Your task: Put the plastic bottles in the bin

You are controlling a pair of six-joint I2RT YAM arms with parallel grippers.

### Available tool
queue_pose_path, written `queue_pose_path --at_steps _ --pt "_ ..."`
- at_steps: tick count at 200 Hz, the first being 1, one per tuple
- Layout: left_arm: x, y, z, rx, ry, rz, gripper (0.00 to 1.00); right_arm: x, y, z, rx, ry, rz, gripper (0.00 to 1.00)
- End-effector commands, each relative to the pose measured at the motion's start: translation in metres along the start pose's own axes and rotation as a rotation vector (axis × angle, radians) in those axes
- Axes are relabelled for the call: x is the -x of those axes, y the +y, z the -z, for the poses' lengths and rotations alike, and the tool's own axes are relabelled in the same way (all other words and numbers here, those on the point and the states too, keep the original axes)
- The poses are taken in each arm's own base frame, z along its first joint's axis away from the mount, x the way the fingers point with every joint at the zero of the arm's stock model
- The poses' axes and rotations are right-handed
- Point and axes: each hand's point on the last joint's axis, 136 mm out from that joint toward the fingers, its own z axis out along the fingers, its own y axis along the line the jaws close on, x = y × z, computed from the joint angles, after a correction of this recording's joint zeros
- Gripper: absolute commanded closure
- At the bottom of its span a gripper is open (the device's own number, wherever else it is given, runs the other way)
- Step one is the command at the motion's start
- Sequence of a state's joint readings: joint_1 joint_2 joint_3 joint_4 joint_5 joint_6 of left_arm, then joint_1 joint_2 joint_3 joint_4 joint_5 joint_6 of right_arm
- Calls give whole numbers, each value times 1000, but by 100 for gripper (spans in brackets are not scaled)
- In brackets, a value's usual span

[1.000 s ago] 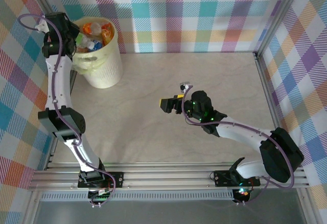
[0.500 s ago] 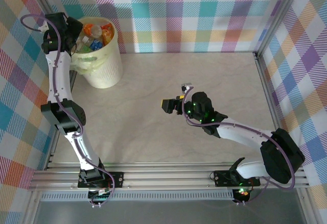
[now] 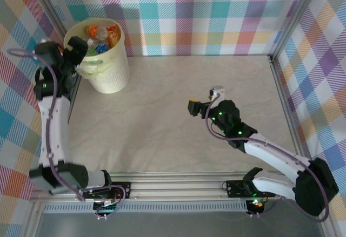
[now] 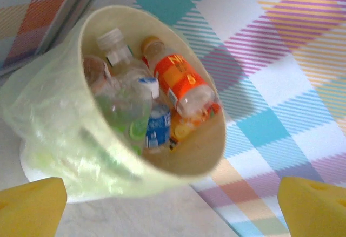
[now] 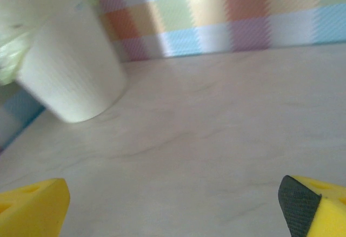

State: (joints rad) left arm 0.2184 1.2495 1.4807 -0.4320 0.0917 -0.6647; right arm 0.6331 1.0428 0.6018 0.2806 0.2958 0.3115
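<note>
The cream-yellow bin (image 3: pixel 111 72) stands at the table's far left corner. Several plastic bottles (image 3: pixel 100 34) lie inside it. In the left wrist view the bin's rim (image 4: pixel 86 134) rings an orange-labelled bottle (image 4: pixel 181 83), a clear white-capped bottle (image 4: pixel 116 48) and a blue-labelled one (image 4: pixel 159 129). My left gripper (image 3: pixel 77 49) is beside the bin's left rim, open (image 4: pixel 173 215), with nothing between its yellow fingers (image 4: pixel 30 207). My right gripper (image 3: pixel 193 107) hovers open over mid-table, facing the bin's wall (image 5: pixel 70 69), and is empty (image 5: pixel 173 210).
Plaid cloth walls (image 3: pixel 216 10) close in the back and both sides. Metal frame rails (image 3: pixel 178 185) run along the near edge, and a metal post (image 3: pixel 278 80) lines the right side. The pale marbled tabletop (image 3: pixel 162 140) lies between the arms.
My left arm has drawn back from over the bin's left edge, toward me. My right gripper has shifted to the right, away from the bin.
</note>
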Motion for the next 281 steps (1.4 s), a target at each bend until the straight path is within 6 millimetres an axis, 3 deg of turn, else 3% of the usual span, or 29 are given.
queue_pose_path --at_steps 1,23,37,68,91,122,156,175,192,233,245,269,281 --pt "-1 -6 34 -95 -67 -83 0 2 -67 19 -244 -10 98 0" --pt "-19 46 58 66 -119 -114 0 -6 -127 36 -410 11 61 0" --pt "-32 81 70 188 -132 -122 0 -15 -155 42 -479 42 52 0" --pt "-76 138 64 325 -50 -122 0 -47 -198 35 -537 174 -15 0" --pt "-110 175 47 384 3 -75 0 -65 -217 18 -500 230 -50 0" --pt "-140 203 18 336 -14 -57 0 -77 -236 0 -469 214 -53 0" --pt "-165 239 -3 379 -40 -150 0 -54 -232 -8 -376 61 20 0" --pt "-181 245 -17 396 8 -266 0 -59 -226 -16 -301 22 29 0" --pt "-197 238 -33 368 49 -398 0 -67 -219 -22 -255 27 57 0" --pt "-229 194 -73 177 79 -634 0 -75 -222 -31 -292 68 77 0" --pt "-235 191 -83 177 114 -675 0 -75 -222 -33 -298 69 85 0" --pt "-250 186 -92 136 130 -733 0 -76 -223 -34 -324 70 100 0" --pt "-267 179 -91 52 146 -773 0 -75 -223 -33 -325 69 102 0"
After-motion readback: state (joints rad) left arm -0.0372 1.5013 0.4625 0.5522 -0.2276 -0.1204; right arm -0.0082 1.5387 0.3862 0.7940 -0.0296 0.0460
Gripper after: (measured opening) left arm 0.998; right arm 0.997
